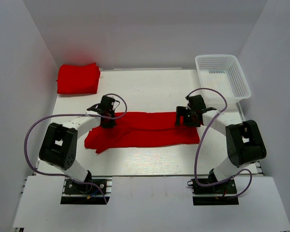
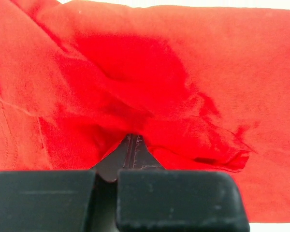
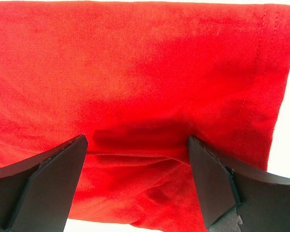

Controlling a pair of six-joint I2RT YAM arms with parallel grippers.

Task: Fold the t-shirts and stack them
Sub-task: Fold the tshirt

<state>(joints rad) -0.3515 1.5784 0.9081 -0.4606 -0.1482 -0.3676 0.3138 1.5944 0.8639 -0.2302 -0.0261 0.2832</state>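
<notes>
A bright red t-shirt (image 1: 150, 129) lies folded into a long band across the middle of the table. My left gripper (image 1: 108, 116) is at the band's left part, its jaws shut on a pinch of the t-shirt; in the left wrist view the red fabric (image 2: 183, 58) bunches up at the closed tips of the left gripper (image 2: 130, 140). My right gripper (image 1: 187, 117) is over the band's right end. It stands open, its fingers (image 3: 58, 169) pressed down on either side of a fold edge in the cloth (image 3: 135, 63). Another folded red t-shirt (image 1: 78, 78) sits at the back left.
A white mesh basket (image 1: 222, 77) stands at the back right corner. White walls enclose the table (image 1: 150, 92) on three sides. Purple cables loop from both arms.
</notes>
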